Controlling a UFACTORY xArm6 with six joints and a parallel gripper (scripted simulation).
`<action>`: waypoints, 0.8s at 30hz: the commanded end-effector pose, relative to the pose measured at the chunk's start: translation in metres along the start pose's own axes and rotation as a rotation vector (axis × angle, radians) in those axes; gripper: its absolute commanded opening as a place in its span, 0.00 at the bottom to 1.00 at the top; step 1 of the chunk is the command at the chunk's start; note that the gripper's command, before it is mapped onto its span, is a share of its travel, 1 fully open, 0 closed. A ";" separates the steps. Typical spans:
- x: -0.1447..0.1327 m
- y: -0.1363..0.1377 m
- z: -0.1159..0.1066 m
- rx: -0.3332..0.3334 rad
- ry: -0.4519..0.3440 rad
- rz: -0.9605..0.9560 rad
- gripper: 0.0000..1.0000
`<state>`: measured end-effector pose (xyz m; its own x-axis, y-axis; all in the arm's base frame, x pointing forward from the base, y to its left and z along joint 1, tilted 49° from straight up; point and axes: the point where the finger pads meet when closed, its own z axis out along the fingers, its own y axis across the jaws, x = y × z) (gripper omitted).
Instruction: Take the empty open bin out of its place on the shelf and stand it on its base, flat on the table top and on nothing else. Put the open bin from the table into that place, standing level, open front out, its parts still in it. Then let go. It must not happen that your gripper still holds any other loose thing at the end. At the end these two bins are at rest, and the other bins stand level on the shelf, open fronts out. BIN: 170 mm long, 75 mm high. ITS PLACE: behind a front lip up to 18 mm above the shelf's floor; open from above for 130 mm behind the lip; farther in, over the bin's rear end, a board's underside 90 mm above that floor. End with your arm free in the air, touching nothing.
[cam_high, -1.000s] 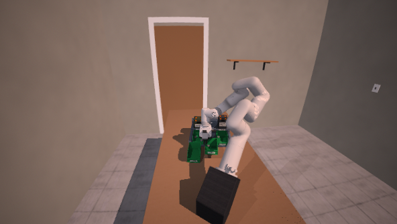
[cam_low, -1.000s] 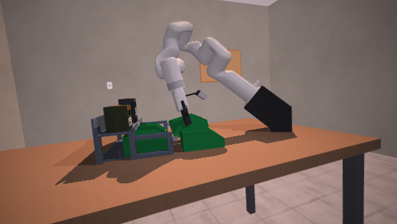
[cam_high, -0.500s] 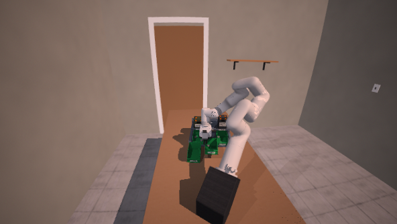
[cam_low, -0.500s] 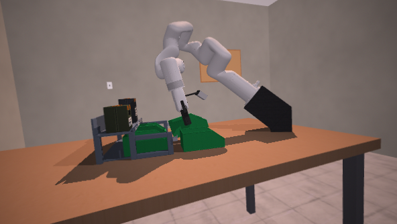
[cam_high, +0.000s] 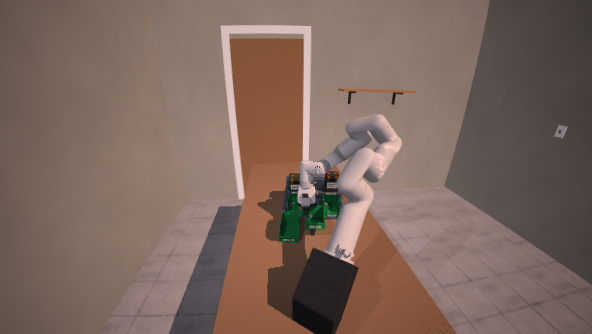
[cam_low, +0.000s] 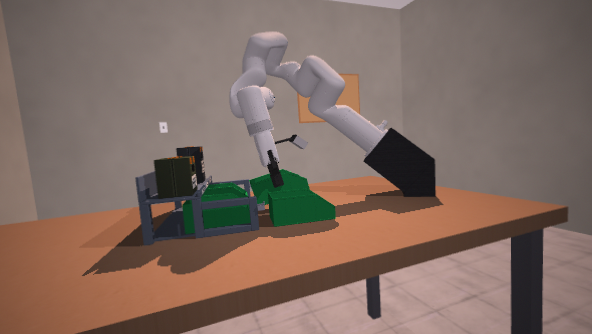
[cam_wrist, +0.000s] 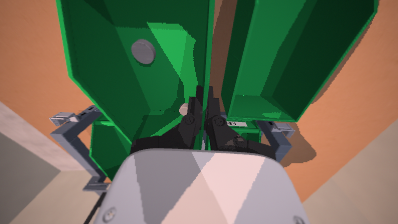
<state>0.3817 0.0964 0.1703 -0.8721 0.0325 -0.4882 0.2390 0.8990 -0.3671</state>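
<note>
Green bin, tilted (parts inside); side wall pinched in claw

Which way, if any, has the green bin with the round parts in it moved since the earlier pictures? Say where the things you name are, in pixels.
A slight move: the bin (cam_high: 315, 218) (cam_wrist: 100, 55) sits nearer the shelf (cam_high: 284, 200) (cam_low: 198, 220), further left in the exterior view.
</note>
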 end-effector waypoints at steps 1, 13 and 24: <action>-0.004 0.000 -0.001 -0.002 -0.002 0.001 0.00; -0.012 0.000 -0.003 -0.002 -0.002 0.001 0.00; -0.021 0.000 -0.005 -0.002 -0.002 0.001 0.00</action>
<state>0.3947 0.0975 0.1815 -0.8722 0.0325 -0.4881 0.2390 0.8990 -0.3671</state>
